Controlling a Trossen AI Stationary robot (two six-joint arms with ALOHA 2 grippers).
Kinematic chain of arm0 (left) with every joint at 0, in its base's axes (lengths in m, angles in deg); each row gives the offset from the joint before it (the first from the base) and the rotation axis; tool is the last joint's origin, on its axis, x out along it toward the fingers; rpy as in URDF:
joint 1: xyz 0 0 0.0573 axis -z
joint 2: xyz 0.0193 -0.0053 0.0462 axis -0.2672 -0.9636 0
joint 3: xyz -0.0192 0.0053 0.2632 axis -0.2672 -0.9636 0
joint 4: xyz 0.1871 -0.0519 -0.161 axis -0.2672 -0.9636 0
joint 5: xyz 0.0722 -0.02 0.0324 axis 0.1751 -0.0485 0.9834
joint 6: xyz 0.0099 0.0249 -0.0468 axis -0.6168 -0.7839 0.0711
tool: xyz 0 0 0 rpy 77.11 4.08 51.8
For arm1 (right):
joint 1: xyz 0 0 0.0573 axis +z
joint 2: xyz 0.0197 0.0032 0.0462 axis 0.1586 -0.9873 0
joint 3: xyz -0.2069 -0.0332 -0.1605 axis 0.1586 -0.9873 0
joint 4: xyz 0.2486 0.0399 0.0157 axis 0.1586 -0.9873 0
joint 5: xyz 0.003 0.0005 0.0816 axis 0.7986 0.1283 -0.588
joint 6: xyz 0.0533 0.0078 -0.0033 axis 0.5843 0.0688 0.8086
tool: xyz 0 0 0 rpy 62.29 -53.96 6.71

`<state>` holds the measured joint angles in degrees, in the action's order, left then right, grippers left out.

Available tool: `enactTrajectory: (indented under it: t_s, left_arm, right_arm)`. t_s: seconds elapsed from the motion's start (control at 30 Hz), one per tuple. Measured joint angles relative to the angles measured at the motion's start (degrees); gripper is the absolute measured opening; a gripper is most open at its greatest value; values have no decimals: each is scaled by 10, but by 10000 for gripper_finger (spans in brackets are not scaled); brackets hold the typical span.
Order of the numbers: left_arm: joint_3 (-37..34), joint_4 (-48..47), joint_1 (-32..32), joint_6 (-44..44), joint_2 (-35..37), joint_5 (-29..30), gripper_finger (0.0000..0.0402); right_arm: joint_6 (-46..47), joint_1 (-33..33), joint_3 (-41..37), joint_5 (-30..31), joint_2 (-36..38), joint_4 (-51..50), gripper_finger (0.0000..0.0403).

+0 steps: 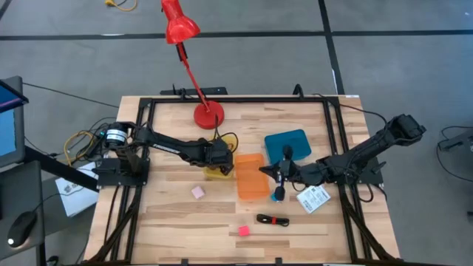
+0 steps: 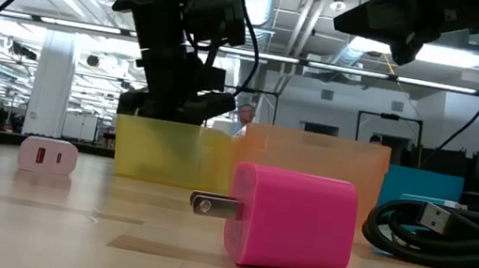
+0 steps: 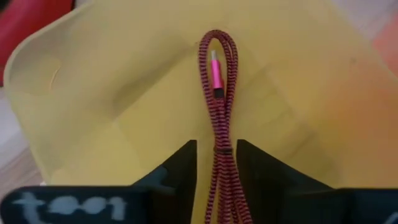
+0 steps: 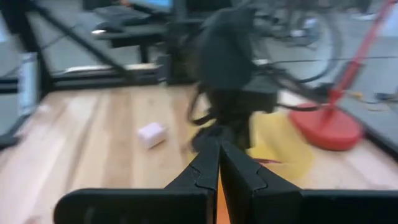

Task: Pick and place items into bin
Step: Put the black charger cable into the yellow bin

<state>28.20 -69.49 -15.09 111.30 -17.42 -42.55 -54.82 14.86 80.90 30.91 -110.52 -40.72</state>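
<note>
The left hand [image 3: 216, 163] hung over the yellow bin [image 3: 124, 106] at the middle of the desk [image 1: 162, 229], its two fingers opening either side of a maroon braided cord [image 3: 217, 93] that lay as a doubled loop in the bin, its pink plug end visible inside the loop. The cord was judged light and limp; it would sag and swing from any single hold, so the bunched middle looked the sound place to grip, and it now lay released in the bin. The right hand [image 4: 219, 163] was over the near right edge of the orange bin [image 1: 251, 176], fingers closed together with nothing seen between them. A blue bin [image 1: 284, 140] stood just beyond it. Still loose on the desk were a pale pink charger cube [image 1: 197, 192] left of the orange bin, a hot pink charger cube [image 2: 291, 220] near the front edge with metal prongs showing, a black-and-red cable bundle [image 1: 273, 219] to its right, a small blue item [image 1: 278, 196] just below the right hand, and a white printed packet [image 1: 313, 198] at the right. The cubes were judged rigid, light and smooth, best taken across flat faces; the bundle springy, best taken at its tie; the packet flat and thin, likely hard to lift except by an edge. A red desk lamp [image 1: 208, 115] stood at the far side.
</note>
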Motion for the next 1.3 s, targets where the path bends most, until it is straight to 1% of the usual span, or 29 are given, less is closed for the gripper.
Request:
enactTrajectory:
  t_s: [0.07, 0.13, 0.33, 0.5, 0.57, 0.63, 0.7, 0.8, 0.93, 1.03, 1.3]
  left_arm:
    - [0, -8, 0, 0, 8, 0, 116]
    - [0, -17, 0, 0, 21, -1, 122]
    - [0, -8, 18, -13, 98, 0, 125]
    - [0, 8, 53, -89, 189, 21, 125]
    - [0, 8, 69, -117, 225, 40, 125]
    - [1, 5, 83, -138, 255, 65, 125]
    - [1, -1, 94, -148, 280, 94, 125]
    - [1, -10, 109, -155, 305, 127, 125]
    - [1, -20, 124, -155, 313, 157, 125]
    - [1, -26, 132, -155, 309, 162, 125]
    - [0, -40, 140, -136, 297, 164, 125]
  right_arm:
    - [-16, 0, 0, -33, 0, -4, 12]
    - [-29, 4, 0, -49, 0, -5, 23]
    - [-30, 17, 14, -55, 0, -27, 78]
    - [-14, 37, 59, -91, -30, -73, 119]
    - [20, 47, 90, -110, -51, -104, 131]
    - [87, 59, 122, -125, -79, -159, 141]
    - [154, 70, 150, -155, -108, -232, 149]
    - [200, 89, 188, -200, -152, -303, 155]
    - [255, 113, 227, -240, -194, -363, 158]
    - [315, 123, 254, -271, -211, -397, 156]
    - [425, 124, 267, -298, -256, -448, 156]
